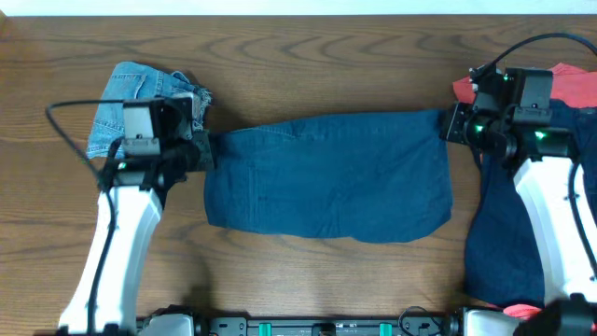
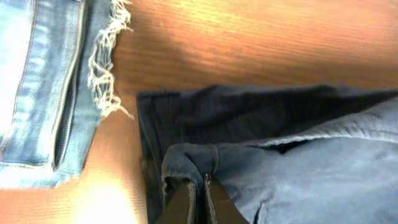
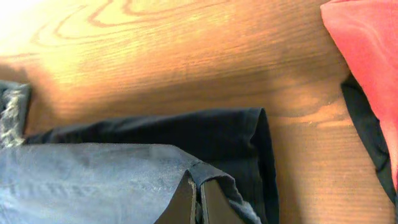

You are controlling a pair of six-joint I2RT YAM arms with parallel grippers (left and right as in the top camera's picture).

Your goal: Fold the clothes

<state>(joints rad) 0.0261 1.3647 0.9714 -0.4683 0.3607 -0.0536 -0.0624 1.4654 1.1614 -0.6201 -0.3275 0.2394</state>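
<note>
The clothes here are wide navy-blue shorts (image 1: 326,177) held up between my grippers over the middle of the table. My left gripper (image 1: 207,149) is at their left edge, shut on a pinched fold of the fabric. In the left wrist view the gripper (image 2: 202,182) has its fingers pressed together with the navy cloth (image 2: 298,162) bunched over them. At the shorts' upper right corner, my right gripper (image 1: 450,123) is also shut on the hem. The right wrist view shows this gripper (image 3: 198,184) with the hem of the shorts (image 3: 93,180) draped over its closed tips.
Light-blue frayed denim shorts (image 1: 131,93) (image 2: 43,93) lie just left of my left gripper. A coral-red shirt (image 1: 569,79) (image 3: 367,56) sits at the far right. A second navy piece (image 1: 504,233) lies under the right arm. Bare wood shows along the back.
</note>
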